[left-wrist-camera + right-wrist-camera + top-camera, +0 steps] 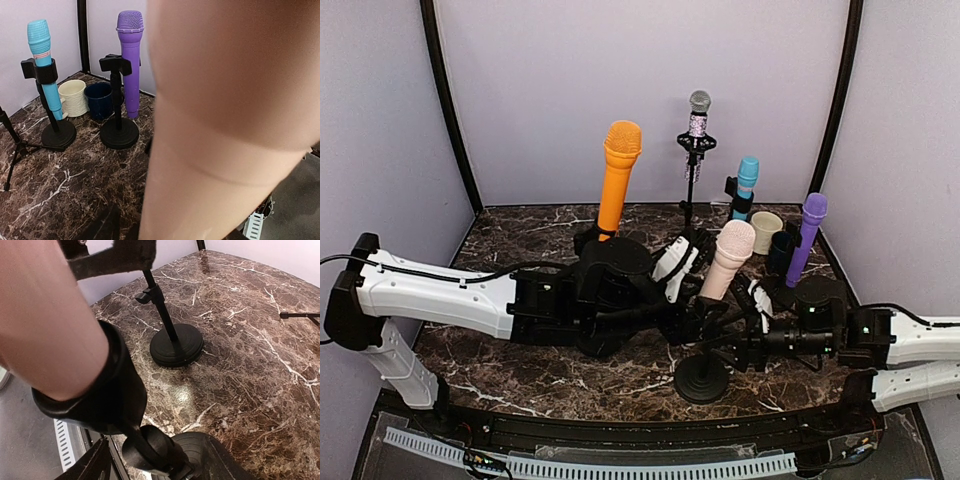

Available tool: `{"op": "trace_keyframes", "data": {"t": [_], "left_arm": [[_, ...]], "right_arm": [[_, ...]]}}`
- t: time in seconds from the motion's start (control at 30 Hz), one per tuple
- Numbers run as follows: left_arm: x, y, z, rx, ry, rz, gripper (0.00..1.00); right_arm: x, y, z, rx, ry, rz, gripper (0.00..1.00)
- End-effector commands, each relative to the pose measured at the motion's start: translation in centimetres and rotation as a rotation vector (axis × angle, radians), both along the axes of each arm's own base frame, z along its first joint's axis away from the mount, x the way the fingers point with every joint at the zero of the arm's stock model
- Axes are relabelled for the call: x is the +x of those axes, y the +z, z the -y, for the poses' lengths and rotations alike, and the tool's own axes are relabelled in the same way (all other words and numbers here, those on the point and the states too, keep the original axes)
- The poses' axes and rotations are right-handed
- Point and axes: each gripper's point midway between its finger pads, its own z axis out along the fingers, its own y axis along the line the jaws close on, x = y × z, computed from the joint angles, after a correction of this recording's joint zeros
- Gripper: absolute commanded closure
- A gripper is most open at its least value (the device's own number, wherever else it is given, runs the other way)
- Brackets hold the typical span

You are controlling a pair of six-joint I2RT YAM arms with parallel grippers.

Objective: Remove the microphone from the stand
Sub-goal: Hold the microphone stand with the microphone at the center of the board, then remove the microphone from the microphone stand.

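Surface: marble table (520, 230), lilac walls (640, 80).
Pink mic (732, 255): tilted in the stand (703, 378) clip (107, 390).
Handling: likely light, stiff, smooth; grasp the body above the clip.
Left gripper (700, 285): at mic, above stand; fingers unclear.
Right gripper (735, 335): at stand's stem; fingers unclear.

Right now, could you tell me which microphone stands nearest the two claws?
The pale pink microphone on the front stand; the orange, silver, blue and purple ones stand farther back.
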Motion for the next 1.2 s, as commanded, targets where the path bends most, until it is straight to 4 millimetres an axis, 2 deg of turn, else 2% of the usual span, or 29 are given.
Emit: {"op": "trace_keyframes", "data": {"t": [0.0,0.1,0.17,0.33,0.4,0.57,0.73,0.87,0.93,1.17], "left_arm": [[0.1,1.8,0.3,-0.044,0.002,0.042,0.50],[0.2,1.6,0.2,-0.037,0.009,0.046,0.58],[0.3,1.3,0.0,-0.033,0.013,0.050,0.69],[0.3,0.9,-0.3,-0.032,0.016,0.058,0.76],[0.2,0.9,-0.4,-0.034,0.011,0.063,0.76],[0.0,0.6,-0.1,-0.038,-0.006,0.070,0.88],[-0.3,0.2,-0.1,-0.039,-0.031,0.088,0.94],[-0.7,0.4,-0.4,-0.056,-0.058,0.110,0.98],[-0.9,0.9,-0.5,-0.075,-0.062,0.117,0.99],[-1.2,2.7,-0.7,-0.110,-0.074,0.117,1.00]], "right_arm": [[0.4,2.5,-1.0,0.066,0.015,0.036,0.43],[0.4,2.3,-1.0,0.060,0.011,0.031,0.46],[0.5,2.3,-0.9,0.061,0.006,0.032,0.51],[0.6,2.4,-0.7,0.065,-0.006,0.037,0.71],[0.6,2.1,-0.6,0.056,-0.010,0.034,0.78],[1.0,1.0,-0.1,0.035,-0.045,0.032,1.00],[1.8,0.2,0.5,0.034,-0.099,0.050,1.00],[1.7,-0.9,0.3,-0.002,-0.091,0.061,1.00],[1.9,-1.6,0.4,-0.040,-0.110,0.072,1.00],[0.6,-4.4,-0.6,-0.164,-0.095,0.085,1.00]]}}
